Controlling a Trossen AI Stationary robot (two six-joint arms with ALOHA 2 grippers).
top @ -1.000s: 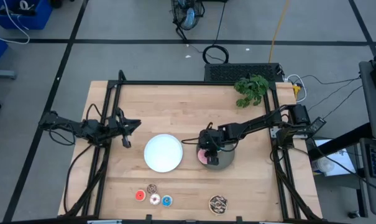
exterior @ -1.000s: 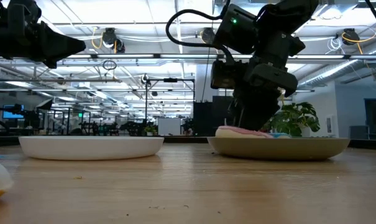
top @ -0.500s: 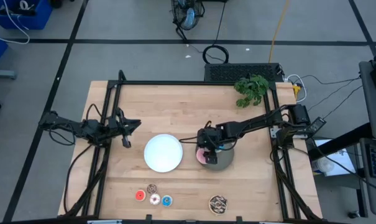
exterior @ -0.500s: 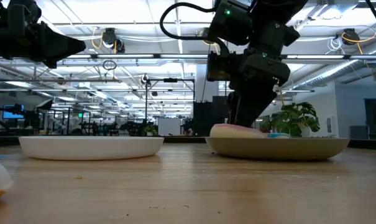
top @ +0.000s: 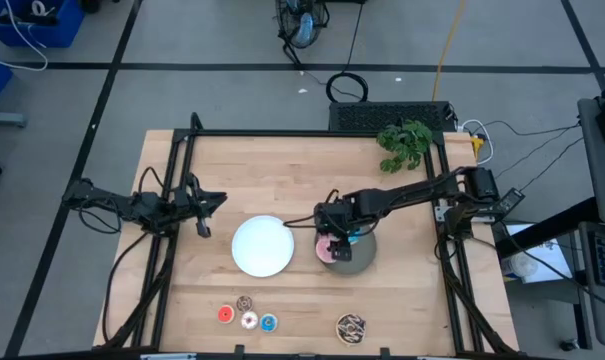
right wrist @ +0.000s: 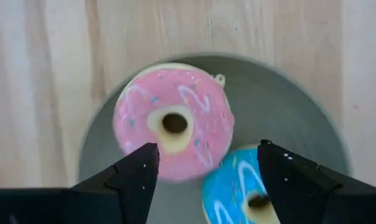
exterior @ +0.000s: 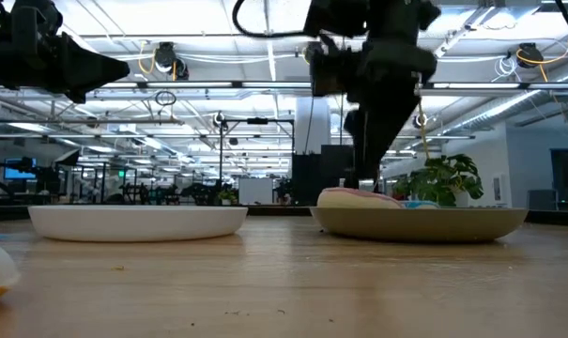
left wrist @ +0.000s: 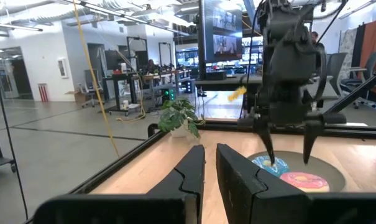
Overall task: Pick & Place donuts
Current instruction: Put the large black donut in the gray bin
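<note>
Two large donuts lie flat in the grey plate (right wrist: 299, 118): the pink donut (right wrist: 173, 122) toward the plate's left and the blue donut (right wrist: 240, 190) just beside it, their rims touching or nearly so. Directly above them the right gripper (top: 338, 237) hangs with its fingers (right wrist: 128, 176) spread apart and nothing between them, clear of both donuts; in the low view it is lifted off the plate. Left of the grey plate, on the wooden table (top: 282, 170), sits the white plate (top: 262, 245), with nothing on it. Nearer the front edge, four tiny donuts form a small cluster: the red donut (top: 225, 315), the brown donut (top: 244, 302), the pink-white donut (top: 249, 320) and the tiny blue donut (top: 269, 322), close together but mostly apart. To their right, well apart and also near the front edge, lies the sprinkled donut (top: 350, 326). A small plant (top: 404, 145) stands at the table's far right. The left gripper (top: 203, 207) waits over the table's left side, well away from the plates, its fingers (left wrist: 191, 177) drawn nearly together and holding nothing.
</note>
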